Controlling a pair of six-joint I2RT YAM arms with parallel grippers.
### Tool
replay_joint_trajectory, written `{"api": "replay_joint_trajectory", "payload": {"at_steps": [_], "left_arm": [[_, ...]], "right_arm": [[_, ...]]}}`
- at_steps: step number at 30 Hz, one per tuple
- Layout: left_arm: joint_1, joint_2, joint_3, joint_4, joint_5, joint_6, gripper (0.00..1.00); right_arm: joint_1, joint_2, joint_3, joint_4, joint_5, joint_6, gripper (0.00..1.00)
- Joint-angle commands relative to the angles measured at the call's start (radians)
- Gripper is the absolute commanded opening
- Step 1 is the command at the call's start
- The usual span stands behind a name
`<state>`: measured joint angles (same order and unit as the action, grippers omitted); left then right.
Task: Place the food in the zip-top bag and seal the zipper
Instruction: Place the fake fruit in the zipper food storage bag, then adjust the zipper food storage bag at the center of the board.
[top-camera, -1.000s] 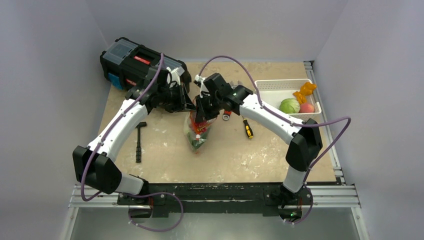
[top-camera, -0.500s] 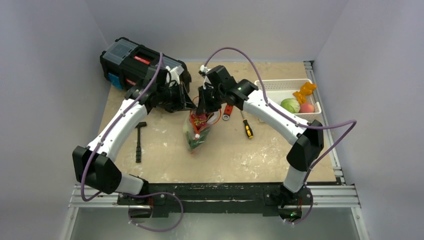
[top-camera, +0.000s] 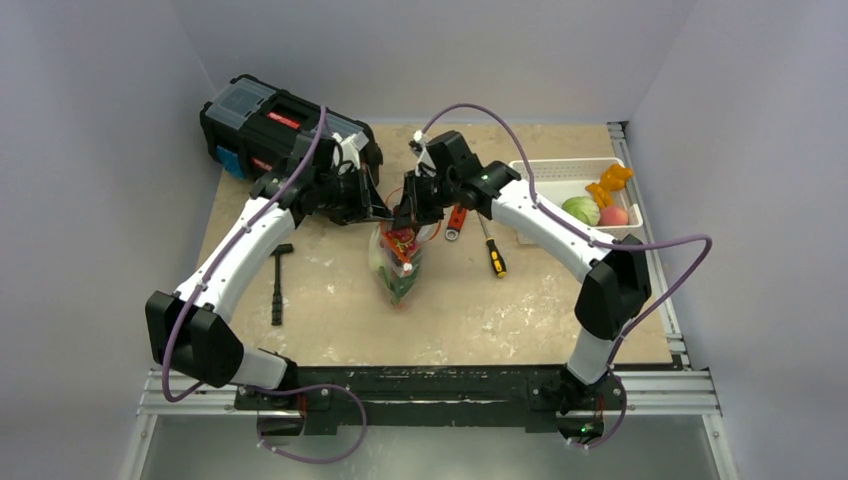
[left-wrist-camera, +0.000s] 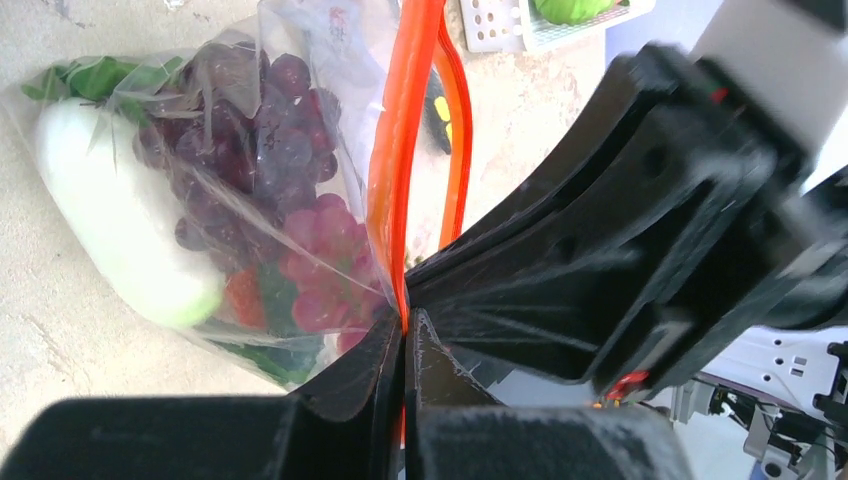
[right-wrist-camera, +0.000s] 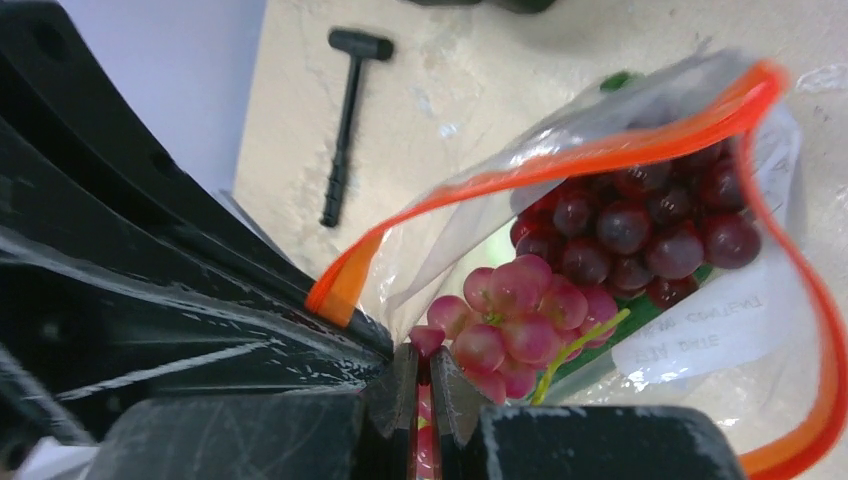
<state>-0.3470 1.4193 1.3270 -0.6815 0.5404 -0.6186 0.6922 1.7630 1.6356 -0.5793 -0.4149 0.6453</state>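
The clear zip-top bag (top-camera: 398, 268) hangs over the table's middle, its mouth lifted toward the back. My left gripper (left-wrist-camera: 404, 325) is shut on the orange zipper (left-wrist-camera: 405, 150) at the mouth's left end. In the bag I see dark purple grapes (left-wrist-camera: 270, 130), a white radish (left-wrist-camera: 120, 220) and greens. My right gripper (right-wrist-camera: 420, 350) sits at the open mouth, shut beside one pink grape of a lighter bunch (right-wrist-camera: 520, 310). The zipper (right-wrist-camera: 600, 150) gapes wide around it. In the top view the left gripper (top-camera: 385, 212) and right gripper (top-camera: 408, 215) nearly touch.
A white basket (top-camera: 545, 170) at the right holds a green cabbage (top-camera: 579, 211), an orange piece (top-camera: 610, 180) and a pink-red fruit (top-camera: 614, 216). A red-handled wrench (top-camera: 455, 222) and a screwdriver (top-camera: 494, 256) lie beside the bag. There is a black hammer (top-camera: 278, 283) left and a toolbox (top-camera: 280, 125) back left.
My right gripper has drawn up and back a little at the bag's mouth. The bag has swung slightly. The left arm has stayed put.
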Motion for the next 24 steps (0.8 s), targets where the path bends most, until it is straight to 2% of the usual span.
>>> {"api": "replay_joint_trajectory", "payload": {"at_steps": [1, 5, 8, 11, 13, 19, 22, 24], "left_arm": [[-0.001, -0.012, 0.016, 0.033, 0.031, -0.006, 0.00], [-0.001, -0.012, 0.015, 0.032, 0.030, -0.007, 0.00], [0.000, -0.013, 0.014, 0.032, 0.025, -0.006, 0.00], [0.000, -0.011, 0.014, 0.032, 0.023, -0.006, 0.00], [0.000, -0.010, 0.014, 0.030, 0.023, -0.004, 0.00], [0.000, -0.007, 0.014, 0.028, 0.016, -0.004, 0.00], [0.000, -0.008, 0.014, 0.029, 0.017, -0.004, 0.00], [0.000, -0.008, 0.015, 0.029, 0.020, -0.004, 0.00]], "right_arm": [[0.076, 0.017, -0.017, -0.063, 0.027, -0.122, 0.00], [0.087, -0.007, -0.052, -0.095, 0.046, -0.162, 0.02], [0.084, -0.026, -0.014, -0.127, 0.048, -0.174, 0.21], [0.084, -0.060, 0.026, -0.137, 0.129, -0.145, 0.44], [0.078, -0.074, 0.054, -0.155, 0.183, -0.136, 0.53], [0.049, -0.167, 0.060, -0.249, 0.404, -0.104, 0.61], [0.031, -0.254, -0.018, -0.252, 0.491, -0.029, 0.65], [0.013, -0.317, -0.119, -0.206, 0.493, 0.036, 0.68]]}}
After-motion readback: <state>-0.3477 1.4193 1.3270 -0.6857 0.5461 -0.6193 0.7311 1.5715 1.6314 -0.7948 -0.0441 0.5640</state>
